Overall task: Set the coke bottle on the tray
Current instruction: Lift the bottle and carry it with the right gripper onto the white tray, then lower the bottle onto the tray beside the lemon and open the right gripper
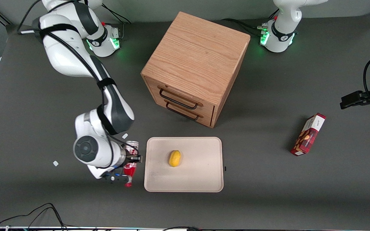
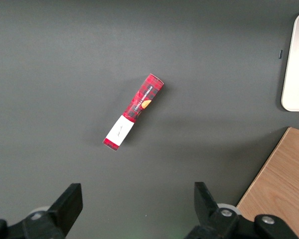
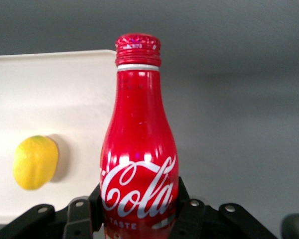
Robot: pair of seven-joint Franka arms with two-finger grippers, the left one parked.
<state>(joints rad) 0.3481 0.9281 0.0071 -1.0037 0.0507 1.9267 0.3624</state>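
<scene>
Front view: working arm bent low over the surface [image 1: 27, 106], its pincer [image 1: 130, 163] just beside the tray [image 1: 204, 179] at the edge facing the working arm's end. Coke bottle [image 1: 130, 168] sits in the pincer, mostly hidden under the wrist; it is lifted clear of the surface.

Right wrist view: pincer [image 3: 139, 219] closed on the coke bottle [image 3: 138, 149], fingers [image 3: 77, 219] clamped low on the body either side of the white script. Red cap points away from the wrist. Tray [image 3: 50, 84] lies alongside, not under, the bottle.

Risks, as I judge them:
- Grip is low on a smooth, rounded body; a fast swing could let the bottle pivot or slip between the pads.
- Tray has a low rim; carried too low, the bottle would clip it and shove the tray.
- Bottle is slim; released on a tilt it would likely topple and roll.
- A lemon [image 1: 174, 158] lies near the tray's middle; setting down too close could knock it.

Containers:
- Tray holds the lemon only, much bare floor around it.
- Wooden drawer cabinet [image 1: 194, 64] stands farther from the front camera than the tray, both drawers shut, contents unseen.
- Red snack box [image 1: 308, 134] lies toward the parked arm's end, well apart.
</scene>
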